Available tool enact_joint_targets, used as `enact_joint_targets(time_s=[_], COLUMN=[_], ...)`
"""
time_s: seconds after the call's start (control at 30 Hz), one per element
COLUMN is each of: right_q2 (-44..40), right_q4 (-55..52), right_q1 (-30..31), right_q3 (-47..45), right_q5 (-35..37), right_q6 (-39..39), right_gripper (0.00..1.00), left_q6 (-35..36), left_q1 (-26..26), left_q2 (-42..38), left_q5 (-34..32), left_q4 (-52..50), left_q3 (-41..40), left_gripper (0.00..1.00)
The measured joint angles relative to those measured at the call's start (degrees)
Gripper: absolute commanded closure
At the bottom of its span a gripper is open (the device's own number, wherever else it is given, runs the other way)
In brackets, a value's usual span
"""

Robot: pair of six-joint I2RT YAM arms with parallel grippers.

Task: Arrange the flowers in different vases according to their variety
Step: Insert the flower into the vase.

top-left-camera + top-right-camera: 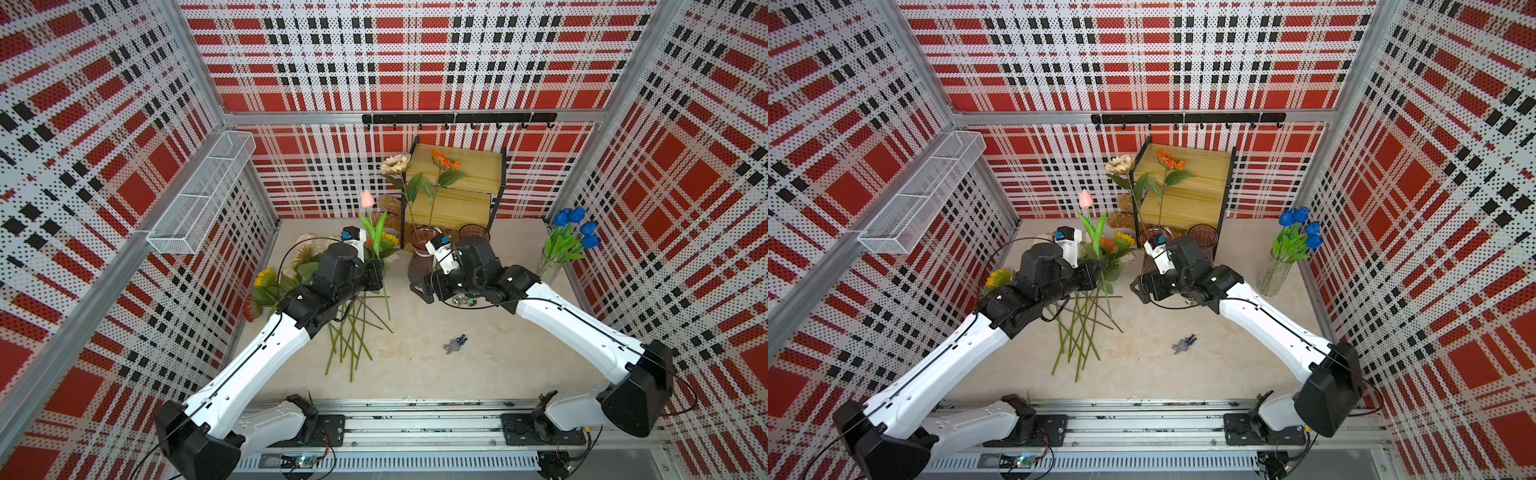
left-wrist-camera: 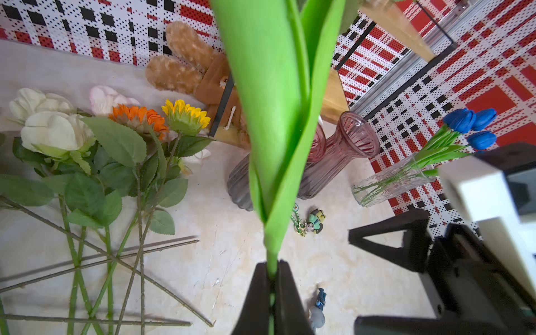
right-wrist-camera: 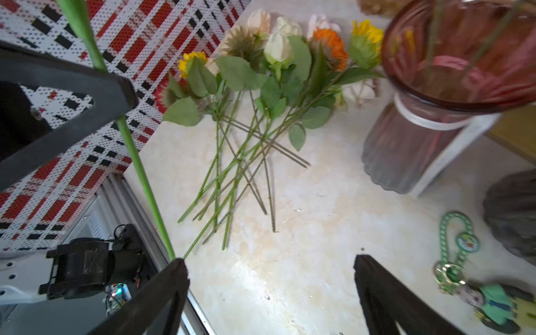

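The left end effector (image 2: pixel 272 268) is clenched on the green stem of a single pink tulip (image 1: pixel 367 199). The tulip stands upright above the pale table (image 1: pixel 478 365), and its long green leaves fill the middle of the left wrist view. The right end effector (image 3: pixel 269 261) is released, its jaws wide apart with nothing between them, and it hangs near the left one. In the right wrist view the bottom tip of the tulip stem ends right at one of its fingertips (image 3: pixel 171 278); whether they touch cannot be told. Just behind it stands a ribbed tinted-glass vase with a pink flared rim (image 1: pixel 420 249), holding a cream sunflower (image 1: pixel 395 163) and an orange sunflower (image 1: pixel 444 159) upright. A brownish ribbed glass vase (image 1: pixel 474 232) stands beside it, in front of the wooden two-tier shelf (image 1: pixel 478 166). Well apart, by the wall on the right arm's side, a tall clear glass cylinder (image 1: pixel 549 268) holds blue tulips (image 1: pixel 575 226). On the left arm's side cream roses (image 2: pixel 55 130) and loose yellow and orange sunflowers (image 2: pixel 185 116) lie flat on the table, stems crossed. A green keychain (image 3: pixel 455 240) lies near the vases.
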Motion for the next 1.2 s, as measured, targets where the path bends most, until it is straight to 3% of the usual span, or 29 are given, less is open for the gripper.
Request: enact_joint_targets(time_s=[0.23,0.37,0.47,0.6,0.67,0.8,1.0,1.2], right_q2=[6.6,9.9,12.1,14.4,14.6,14.6,14.6,11.6], right_q4=[3.7,5.4,6.3,6.7,6.6,6.5,6.9,0.1], right_q1=[3.4,4.6,4.9,5.0,5.4,5.5,5.2,3.7], right_q3=[6.5,9.7,11.6,14.5,15.3,15.9,15.9,16.7], right_q5=[-3.3,-4.6,-5.8,-8.1,-9.2,-9.5,-5.1,9.4], right_q6=[1.2,1.7,1.9,1.8,1.9,2.7,3.2,0.8], right_gripper=[0.1,0.22,0.42,0.84,0.99,1.0,1.0,1.0], left_q6=[-0.1,-0.2,-0.4,-0.6,-0.7,-0.9,-2.4,-3.4], left_q1=[-0.2,-0.4,-0.4,-0.4,-0.4,-0.3,0.9,9.3], left_q2=[-0.3,-0.4,-0.7,-0.9,-0.9,-1.5,-3.3,-5.7], left_q5=[0.2,0.2,0.4,0.3,0.2,-0.5,-2.5,-2.8], left_q4=[1.0,1.1,1.4,1.9,2.4,3.0,3.1,-0.3], left_q3=[-0.1,-0.1,-0.4,-0.7,-0.9,-1.0,-2.3,-3.3], left_gripper=[1.0,1.0,1.0,0.99,0.96,0.53,0.44,0.42])
